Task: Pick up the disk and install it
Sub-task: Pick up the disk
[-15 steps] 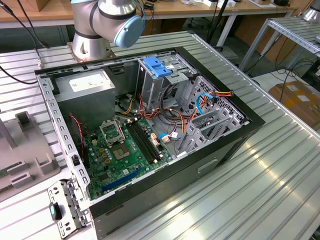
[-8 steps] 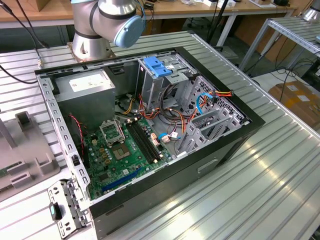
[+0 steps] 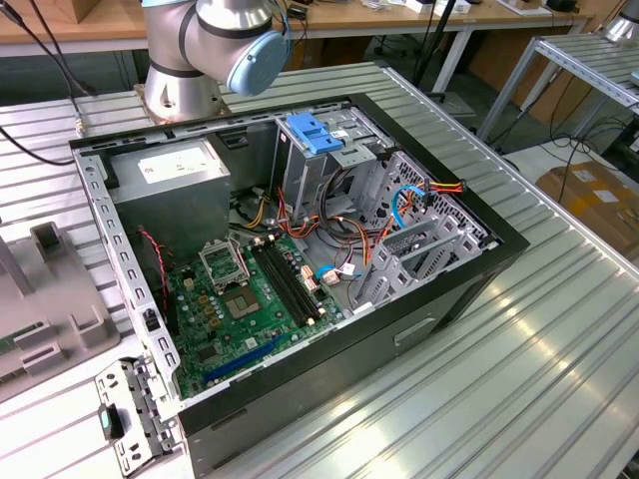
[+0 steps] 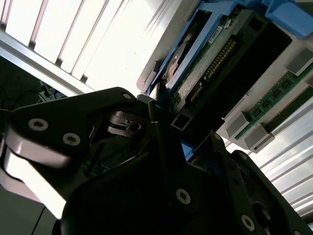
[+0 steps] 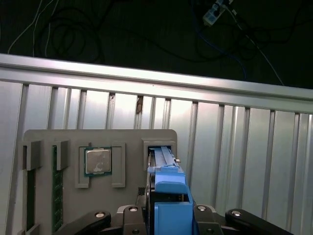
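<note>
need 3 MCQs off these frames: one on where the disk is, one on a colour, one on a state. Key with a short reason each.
1. Where is the disk?
A) in the case's drive bay
B) at the grey holder, beside the CPU
C) flat on the table

2. What colour are the disk's rails?
A) red
B) yellow
C) blue

3. How is the case?
A) open, board exposed
B) shut, panel on
C) wrapped in film

Key:
1 B: the first wrist view shows it at the holder, next to the CPU.
2 C: the plastic on the disk is blue in both wrist views.
3 A: the exterior view looks straight in at the board and cables.
</note>
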`<state>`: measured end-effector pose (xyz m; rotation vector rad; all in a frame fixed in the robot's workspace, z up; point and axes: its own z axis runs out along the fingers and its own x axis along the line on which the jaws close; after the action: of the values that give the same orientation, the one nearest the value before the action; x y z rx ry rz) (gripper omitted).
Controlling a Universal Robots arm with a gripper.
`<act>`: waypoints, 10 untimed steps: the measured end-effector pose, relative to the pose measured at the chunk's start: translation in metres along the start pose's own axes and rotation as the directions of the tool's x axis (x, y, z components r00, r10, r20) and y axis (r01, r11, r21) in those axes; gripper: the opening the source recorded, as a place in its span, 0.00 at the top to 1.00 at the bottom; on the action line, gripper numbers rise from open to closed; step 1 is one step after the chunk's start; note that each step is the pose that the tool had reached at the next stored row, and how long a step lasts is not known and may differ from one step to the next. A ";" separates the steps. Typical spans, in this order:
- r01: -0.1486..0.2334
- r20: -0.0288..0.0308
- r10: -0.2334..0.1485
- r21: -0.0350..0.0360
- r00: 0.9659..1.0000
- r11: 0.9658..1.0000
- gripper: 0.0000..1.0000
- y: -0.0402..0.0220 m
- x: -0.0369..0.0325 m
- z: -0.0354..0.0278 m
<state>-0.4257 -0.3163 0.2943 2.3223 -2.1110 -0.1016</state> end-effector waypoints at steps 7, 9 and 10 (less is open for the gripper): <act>0.000 0.000 0.000 0.000 1.000 1.000 0.63 0.0002 -0.0002 -0.0042; 0.000 0.000 0.000 0.000 1.000 1.000 0.63 0.0002 -0.0003 -0.0057; 0.000 0.001 0.000 0.000 1.000 1.000 0.63 0.0003 -0.0003 -0.0062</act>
<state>-0.4256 -0.3163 0.3005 2.3227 -2.1112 -0.1021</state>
